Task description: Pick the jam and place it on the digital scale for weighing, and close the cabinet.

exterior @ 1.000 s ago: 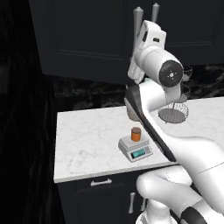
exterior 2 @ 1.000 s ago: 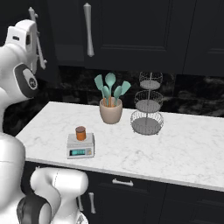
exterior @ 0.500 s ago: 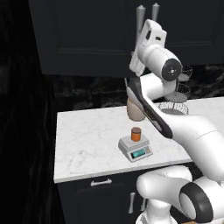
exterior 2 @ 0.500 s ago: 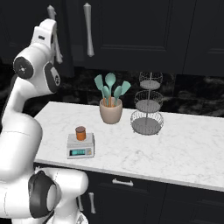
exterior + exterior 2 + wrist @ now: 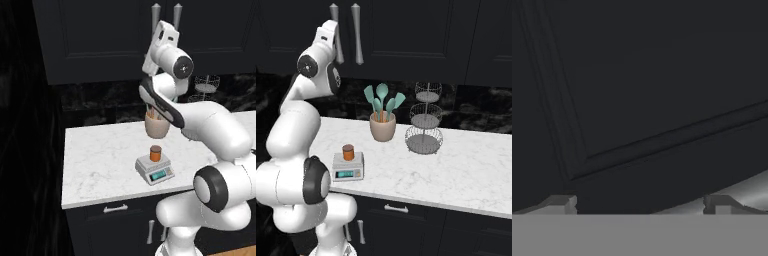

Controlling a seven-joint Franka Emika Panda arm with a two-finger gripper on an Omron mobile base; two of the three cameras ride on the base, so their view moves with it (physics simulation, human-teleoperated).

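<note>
Up at the cabinet [image 5: 105, 40], the end effector [image 5: 639, 202] stands released, its two fingertips [image 5: 562, 204] wide apart with nothing between them, right in front of a dark panelled door that looks shut in both base views; a silver bar handle [image 5: 357, 33] runs vertically just beside the raised hand in the right base view. Down on the white marble desk [image 5: 456, 165], the jam [image 5: 348, 152] sits upright on the top plate of the digital scale [image 5: 348, 168], whose teal display faces the front edge. Behind the scale, a beige utensil crock [image 5: 382, 126] holds teal spatulas, and a three-tier wire stand [image 5: 425, 120] rests just to its right, near the dark backsplash. In the left base view the jam [image 5: 155, 153] and scale [image 5: 155, 170] lie just in front of the crock, which the arm partly covers
</note>
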